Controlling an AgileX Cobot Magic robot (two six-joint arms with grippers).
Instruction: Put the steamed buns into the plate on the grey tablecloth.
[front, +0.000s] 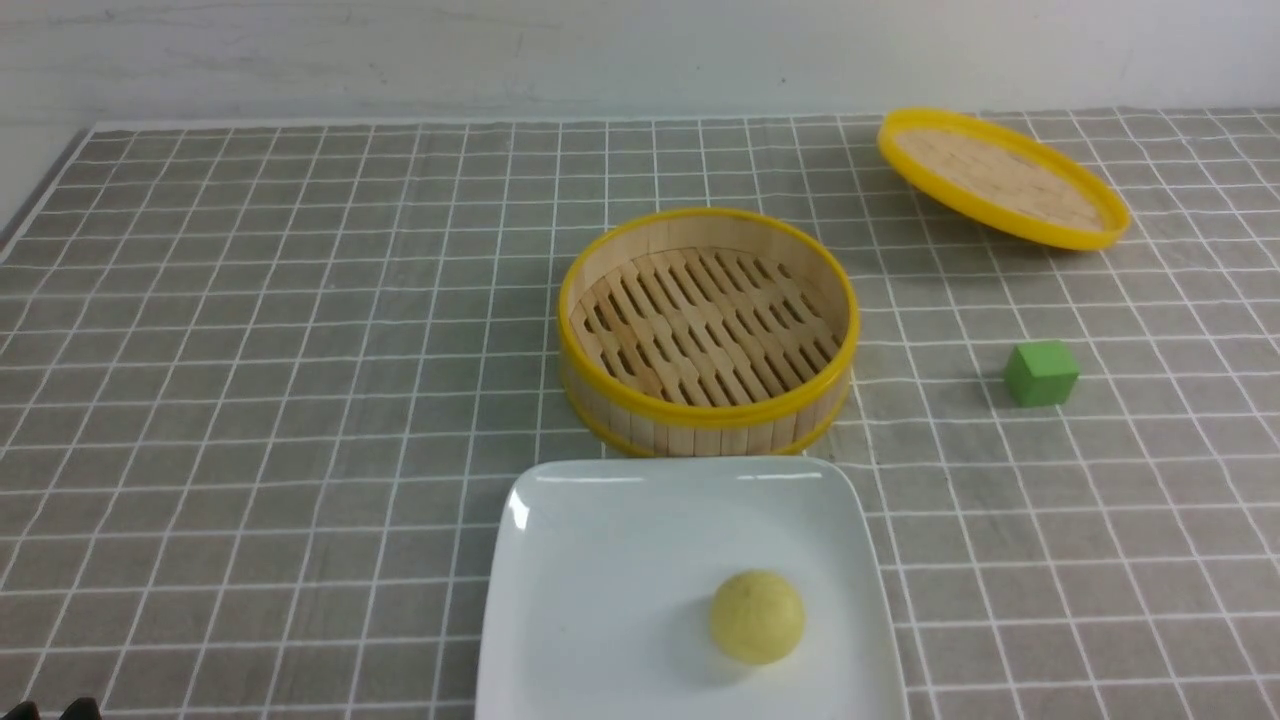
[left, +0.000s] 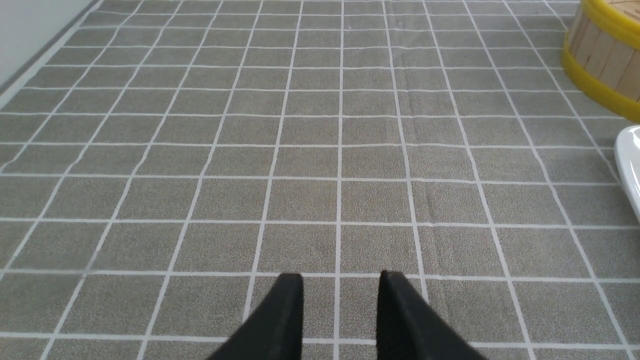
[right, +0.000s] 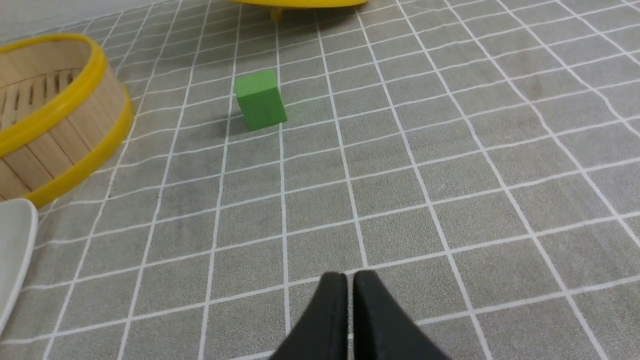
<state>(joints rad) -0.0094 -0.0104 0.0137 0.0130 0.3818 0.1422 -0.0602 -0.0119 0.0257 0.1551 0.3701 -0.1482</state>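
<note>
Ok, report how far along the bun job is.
Done: the steamed bun sits on the plate on the grey tablecloth, and the steamer basket is empty. In hand: nothing; the left gripper is open over bare cloth, and the right gripper is shut and empty. Left: no other bun shows.

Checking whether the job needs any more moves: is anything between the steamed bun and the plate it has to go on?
Nothing visible. The steamed bun already sits on the plate, nothing lying between them. The steamer basket stands empty behind the plate.
</note>
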